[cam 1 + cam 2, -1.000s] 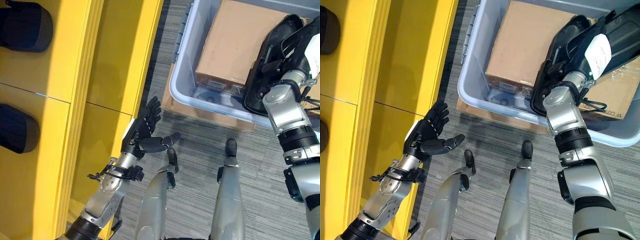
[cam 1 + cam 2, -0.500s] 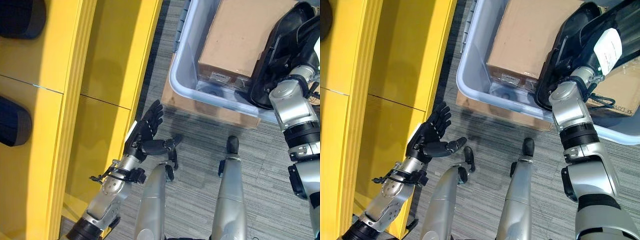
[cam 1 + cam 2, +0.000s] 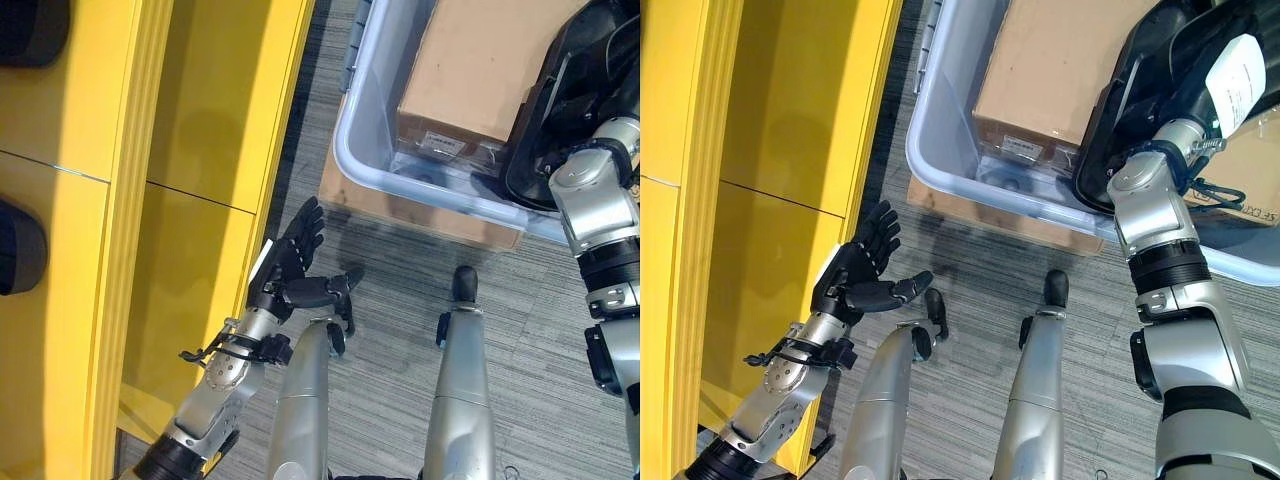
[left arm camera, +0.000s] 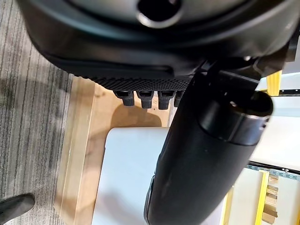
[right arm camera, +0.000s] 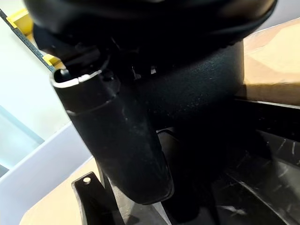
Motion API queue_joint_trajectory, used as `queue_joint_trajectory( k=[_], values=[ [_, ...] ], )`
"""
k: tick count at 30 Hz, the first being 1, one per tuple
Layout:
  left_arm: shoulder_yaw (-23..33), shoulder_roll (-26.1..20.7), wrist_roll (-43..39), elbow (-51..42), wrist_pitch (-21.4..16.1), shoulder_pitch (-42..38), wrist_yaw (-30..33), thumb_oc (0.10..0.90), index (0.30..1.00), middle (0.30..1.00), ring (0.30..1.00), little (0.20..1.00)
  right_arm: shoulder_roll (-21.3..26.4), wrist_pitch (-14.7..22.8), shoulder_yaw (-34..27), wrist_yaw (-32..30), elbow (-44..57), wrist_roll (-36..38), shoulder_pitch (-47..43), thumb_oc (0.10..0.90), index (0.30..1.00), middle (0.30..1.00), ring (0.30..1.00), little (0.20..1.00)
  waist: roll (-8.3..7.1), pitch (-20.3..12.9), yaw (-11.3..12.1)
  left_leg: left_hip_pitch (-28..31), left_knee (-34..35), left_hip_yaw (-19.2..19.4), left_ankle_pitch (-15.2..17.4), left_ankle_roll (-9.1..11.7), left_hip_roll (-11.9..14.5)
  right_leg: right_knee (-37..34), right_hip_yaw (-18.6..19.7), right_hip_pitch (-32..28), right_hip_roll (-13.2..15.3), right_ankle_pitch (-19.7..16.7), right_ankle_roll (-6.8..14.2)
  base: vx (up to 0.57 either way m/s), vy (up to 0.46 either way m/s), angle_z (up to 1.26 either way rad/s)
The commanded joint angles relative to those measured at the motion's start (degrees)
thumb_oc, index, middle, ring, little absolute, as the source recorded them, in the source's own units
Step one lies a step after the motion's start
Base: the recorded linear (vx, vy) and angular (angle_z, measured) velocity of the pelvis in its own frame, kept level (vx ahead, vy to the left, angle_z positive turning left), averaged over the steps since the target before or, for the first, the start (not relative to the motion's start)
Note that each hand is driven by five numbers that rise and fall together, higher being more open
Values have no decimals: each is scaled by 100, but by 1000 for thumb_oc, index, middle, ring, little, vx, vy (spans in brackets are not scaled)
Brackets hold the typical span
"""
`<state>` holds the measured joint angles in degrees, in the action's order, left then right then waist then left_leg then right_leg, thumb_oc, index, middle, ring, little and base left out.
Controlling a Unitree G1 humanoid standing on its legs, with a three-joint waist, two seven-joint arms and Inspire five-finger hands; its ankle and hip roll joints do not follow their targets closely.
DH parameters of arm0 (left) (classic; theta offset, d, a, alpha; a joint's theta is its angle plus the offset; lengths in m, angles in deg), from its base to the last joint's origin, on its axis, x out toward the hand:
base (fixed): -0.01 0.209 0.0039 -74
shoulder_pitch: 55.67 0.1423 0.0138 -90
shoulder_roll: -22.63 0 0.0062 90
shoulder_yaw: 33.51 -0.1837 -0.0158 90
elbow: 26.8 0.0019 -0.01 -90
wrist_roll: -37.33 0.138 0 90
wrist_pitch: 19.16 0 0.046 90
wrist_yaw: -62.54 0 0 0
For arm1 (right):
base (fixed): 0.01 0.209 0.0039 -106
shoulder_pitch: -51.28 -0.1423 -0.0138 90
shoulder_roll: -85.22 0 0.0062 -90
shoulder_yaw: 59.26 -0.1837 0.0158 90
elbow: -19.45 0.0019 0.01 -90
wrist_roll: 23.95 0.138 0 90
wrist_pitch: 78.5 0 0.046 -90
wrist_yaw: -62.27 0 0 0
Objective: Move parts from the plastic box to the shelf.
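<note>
Right hand (image 5: 140, 117), grip unclear, meets black part (image 3: 1160, 60) in plastic box (image 3: 940, 150); left hand (image 3: 855, 275) open.

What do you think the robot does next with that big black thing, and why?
Probably lift the black part clear of the plastic box and swing it toward the yellow shelf. The right hand is in on the part, which still leans inside the box, while the left hand waits open beside the shelf.

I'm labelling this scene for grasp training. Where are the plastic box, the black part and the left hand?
plastic box (image 3: 940, 190): right eye view, near rim.
black part (image 3: 1160, 60): right eye view, its curved shell.
left hand (image 3: 285, 270): left eye view, palm.
</note>
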<state>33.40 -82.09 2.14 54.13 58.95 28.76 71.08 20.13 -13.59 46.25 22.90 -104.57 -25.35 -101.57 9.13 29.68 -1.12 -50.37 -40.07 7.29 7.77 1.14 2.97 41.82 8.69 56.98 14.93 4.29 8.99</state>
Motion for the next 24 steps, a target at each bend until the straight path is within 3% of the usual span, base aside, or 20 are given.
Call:
queue_joint_trajectory(
  k=[1, 3, 24],
  values=[
    [21, 28, 226, -696, -645, 86, 19, 900, 1000, 1000, 1000, 1000, 687, 214, 292, -221, 64, 110, -526, 900, 1000, 1000, 1000, 1000, 771, 12, 61, 271, -379, 360, 1121, -558, -522, 86, -562, -360, -647, 883, -857, 0, 0, 0],
    [28, 28, 240, -700, -663, 102, 12, 900, 1000, 1000, 1000, 1000, 689, 292, 295, -257, 63, 150, -531, 400, 300, 300, 300, 300, 768, 12, 67, 270, -364, 356, 1117, -557, -517, 81, -566, -355, -657, 884, -863, 0, 0, 0],
    [89, -13, 212, -710, -738, 96, -92, 900, 1000, 1000, 1000, 1000, 655, 319, 424, -92, 85, 5, -541, 400, 300, 300, 300, 300, 730, 12, 71, 357, -229, 311, 1074, -554, -524, -61, -607, -438, -685, 847, -884, 0, 0, 0]
  ],
)
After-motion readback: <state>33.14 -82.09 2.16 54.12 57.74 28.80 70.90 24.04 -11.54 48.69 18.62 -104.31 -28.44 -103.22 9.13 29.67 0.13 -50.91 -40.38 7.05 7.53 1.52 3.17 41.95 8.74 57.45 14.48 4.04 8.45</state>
